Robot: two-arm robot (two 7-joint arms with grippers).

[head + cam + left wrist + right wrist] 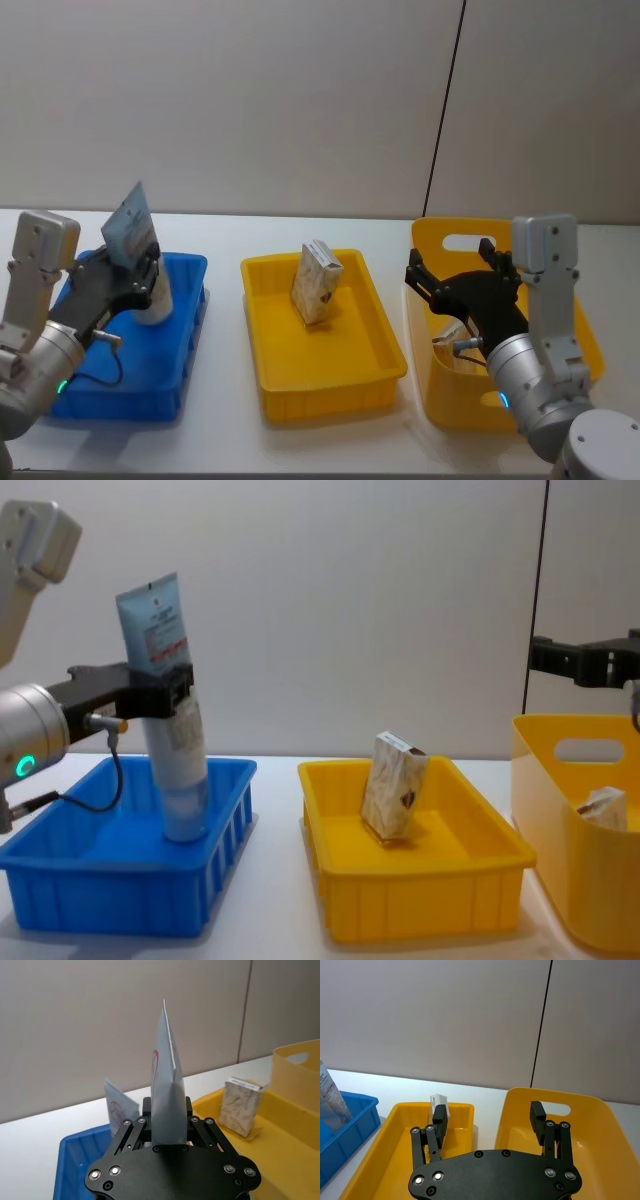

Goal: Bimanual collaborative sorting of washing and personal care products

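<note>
At frame left, over blue bin (60,865), left pincer (160,690) clamped on pale blue tube (152,620), tube upright. At frame right, right pincer (450,258) above tall yellow bin (560,810), spread apart. Beige packet (392,785) stands in middle yellow tray (420,865).

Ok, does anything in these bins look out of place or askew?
The beige packet in the middle yellow tray stands on end, tilted, rather than lying flat; it may topple. The left tool holds the pale blue tube upright at the blue bin, which looks deliberate.
</note>
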